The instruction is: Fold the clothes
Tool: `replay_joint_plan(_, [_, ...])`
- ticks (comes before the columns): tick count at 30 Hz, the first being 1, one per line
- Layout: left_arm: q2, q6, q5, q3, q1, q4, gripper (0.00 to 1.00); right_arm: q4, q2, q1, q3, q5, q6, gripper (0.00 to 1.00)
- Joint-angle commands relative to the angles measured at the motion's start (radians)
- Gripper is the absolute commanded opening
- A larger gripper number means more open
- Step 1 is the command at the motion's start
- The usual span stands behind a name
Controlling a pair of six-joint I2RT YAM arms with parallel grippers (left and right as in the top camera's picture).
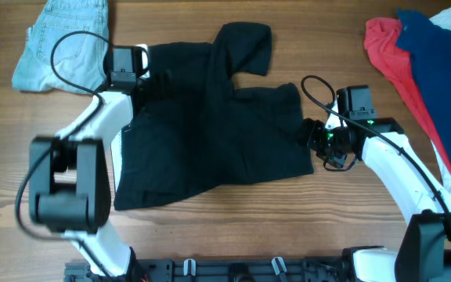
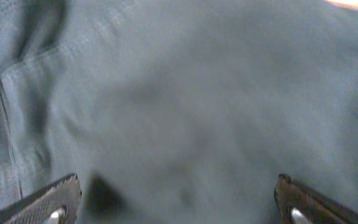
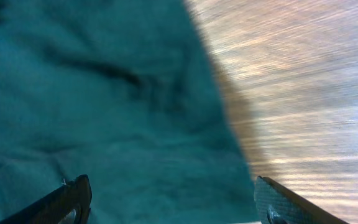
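Right at the middle of the wooden table [image 1: 288,227], the big plain black fabric garment [image 1: 210,133] was lying mostly flat. One flap was bunched up toward 12 o'clock, and the bottom edge ran a bit crooked around 6 to 7 o'clock.

The left gripper [image 1: 149,82] was over the garment's edge at about 10 o'clock. On its wrist cam [image 2: 179,199] the cloth [image 2: 185,93] filled pretty much the whole shot, blurry, with a seam [image 2: 5,112] running down the 9 o'clock side. Its fingers [image 2: 48,202] were spread wide with nothing pinched between them. Honestly I couldn't tell if the tips were touching the fabric.

The right gripper [image 1: 313,137] sat at the garment's 3 o'clock edge. From its wrist cam [image 3: 173,199] the cloth [image 3: 92,106] covered the 9 o'clock half and bare wood [image 3: 303,93] covered the 3 o'clock half, with the hem cutting diagonally between them. Those fingers [image 3: 55,202] were spread apart too, with the cloth's edge lying in the gap and nothing gripped.

Other stuff on the table: light-blue denim shorts [image 1: 65,43] off at 10 o'clock, just beside the left arm. A red garment [image 1: 390,51] had a navy-blue garment [image 1: 437,55] lying over it at 2 o'clock, well apart from the black one.
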Motion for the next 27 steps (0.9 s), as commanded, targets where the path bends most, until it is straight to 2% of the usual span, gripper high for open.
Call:
replay_joint_plan(1, [-0.185, -0.041, -0.012, 0.0, -0.033, -0.126, 1.0, 0.006, -0.027, -0.019, 0.011, 0.086, 0.049, 0.85])
replay_joint_plan(3, [-0.292, -0.084, -0.011, 0.0, -0.039, -0.227, 1.0, -0.018, -0.057, -0.026, 0.011, 0.082, 0.049, 0.89])
replay_joint_plan(6, [-0.512, -0.242, -0.012, 0.0, -0.032, -0.505, 1.0, -0.091, -0.075, -0.026, 0.011, 0.083, 0.048, 0.94])
replay_joint_plan(9, [-0.601, -0.328, -0.012, -0.003, -0.032, -0.783, 1.0, -0.12, -0.075, -0.026, 0.011, 0.081, 0.059, 1.0])
replay_joint_plan(13, [-0.609, -0.351, 0.042, -0.016, -0.032, -0.996, 1.0, -0.167, -0.075, -0.026, 0.011, 0.074, 0.051, 0.99])
replay_joint_plan(15, [-0.609, -0.351, 0.163, -0.081, -0.032, -1.019, 1.0, -0.206, -0.075, -0.026, 0.011, 0.037, 0.056, 1.0])
replay_joint_plan(17, [-0.609, -0.352, 0.22, -0.172, -0.032, -1.019, 1.0, -0.236, -0.075, -0.025, 0.011, -0.039, 0.054, 0.99])
replay_joint_plan(22, [-0.609, -0.42, 0.216, -0.325, -0.031, -0.97, 1.0, -0.246, -0.069, -0.025, -0.006, -0.037, 0.047, 0.99])
replay_joint_plan(27, [-0.607, -0.52, 0.124, -0.356, -0.026, -0.919, 1.0, -0.128, -0.011, -0.025, -0.063, -0.031, 0.048, 1.0])
